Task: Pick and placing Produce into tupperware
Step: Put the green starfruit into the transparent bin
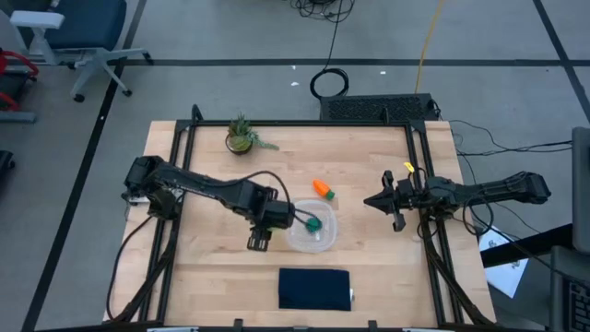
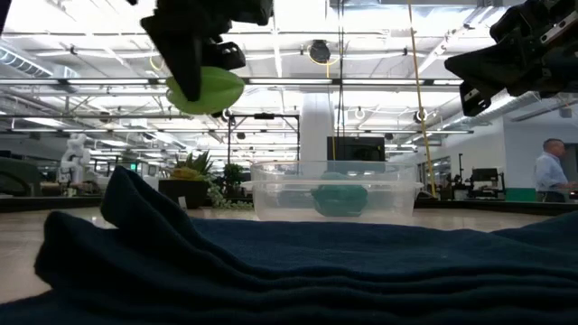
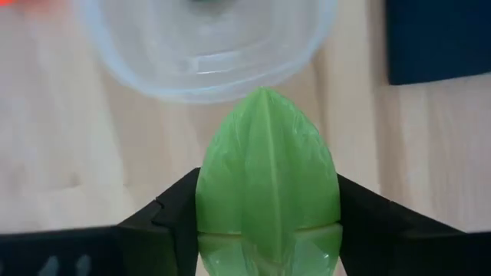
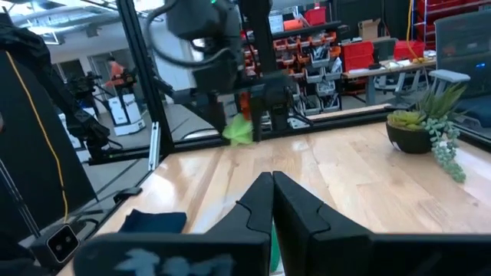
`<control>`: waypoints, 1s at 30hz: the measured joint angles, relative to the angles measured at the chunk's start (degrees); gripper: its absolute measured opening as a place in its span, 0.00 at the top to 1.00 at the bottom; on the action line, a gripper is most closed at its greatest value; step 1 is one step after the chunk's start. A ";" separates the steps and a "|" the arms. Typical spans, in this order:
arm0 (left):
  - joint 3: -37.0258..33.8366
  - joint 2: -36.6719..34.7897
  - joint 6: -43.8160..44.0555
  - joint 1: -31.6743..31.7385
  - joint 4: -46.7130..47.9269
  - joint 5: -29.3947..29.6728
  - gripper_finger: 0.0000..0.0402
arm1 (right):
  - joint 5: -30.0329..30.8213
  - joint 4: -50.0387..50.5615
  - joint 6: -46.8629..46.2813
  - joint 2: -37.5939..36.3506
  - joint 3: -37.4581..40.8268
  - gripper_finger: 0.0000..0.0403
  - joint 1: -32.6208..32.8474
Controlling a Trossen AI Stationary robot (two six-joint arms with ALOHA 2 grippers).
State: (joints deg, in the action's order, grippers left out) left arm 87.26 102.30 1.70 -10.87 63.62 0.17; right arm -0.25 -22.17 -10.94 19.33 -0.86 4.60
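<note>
My left gripper (image 1: 259,242) hangs above the table just left of the tupperware (image 1: 312,228), shut on the plump, ridged light-green star fruit (image 3: 267,176). The low view shows that fruit (image 2: 206,90) high off the table. The tupperware is a shallow clear container (image 2: 334,191) resting on its base, with the dark green lump (image 2: 340,199) lying on its floor. The orange carrot (image 1: 324,190) lies on the wood just behind it. My right gripper (image 1: 373,201) waits shut at the table's right side, touching nothing. My left gripper pinches the star fruit by its two side edges (image 3: 201,211), near its broad end, between the two fingers (image 3: 165,226). The fingers point down from above. The fruit is lifted clear of the table, lying about flat, its pointed tip (image 3: 263,93) toward the tupperware.
A dark navy pad (image 1: 314,288) lies near the front edge, in front of the tupperware. A potted spiky plant (image 1: 241,136) stands near the back edge of the wooden top, left of centre. A black frame (image 1: 175,166) runs along the table's sides. A person (image 2: 546,171) stands in the room beyond.
</note>
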 joint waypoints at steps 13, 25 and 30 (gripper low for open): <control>4.66 0.00 -15.14 7.31 -7.59 -6.73 0.44 | 0.39 -0.40 0.04 0.02 0.00 1.00 -0.01; 9.17 -0.02 -19.29 11.94 -6.76 -9.08 0.40 | 0.44 -10.90 3.33 0.02 0.00 1.00 -1.64; 9.17 -0.02 -18.31 11.42 -7.24 -9.42 0.44 | 0.18 -9.71 2.08 0.02 0.00 1.00 -1.64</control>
State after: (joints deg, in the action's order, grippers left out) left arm 96.42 102.28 -16.62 0.56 56.38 -9.24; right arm -0.08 -31.88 -8.86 19.35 -0.86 2.96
